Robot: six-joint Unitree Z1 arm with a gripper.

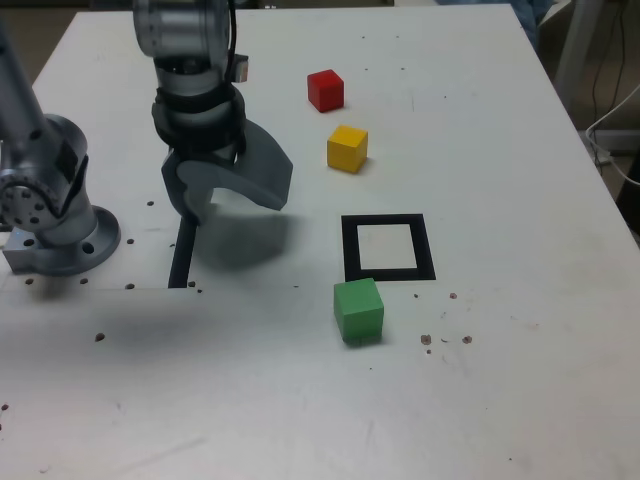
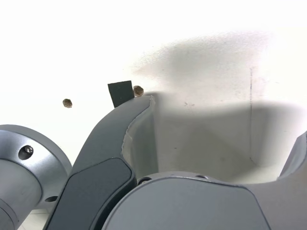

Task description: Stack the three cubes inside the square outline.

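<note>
Three cubes lie apart on the white table in the exterior view: a red cube point(image 1: 325, 90) at the back, a yellow cube point(image 1: 347, 148) just in front of it, and a green cube point(image 1: 358, 310) touching the near edge of the black square outline point(image 1: 388, 247), whose white centre holds nothing. My gripper point(image 1: 235, 195) hangs open above the table to the outline's left in the exterior view, with nothing between its grey fingers point(image 2: 120, 129). In the wrist view bare table, the end of a black strip point(image 2: 120, 93) and part of the arm's round base show; no cube appears there.
The arm's round base point(image 1: 55, 215) stands at the exterior view's left. A straight black strip point(image 1: 182, 258) lies on the table under the gripper. Small brown specks point(image 1: 445, 338) dot the table near the green cube. Cables hang beyond the table's right edge.
</note>
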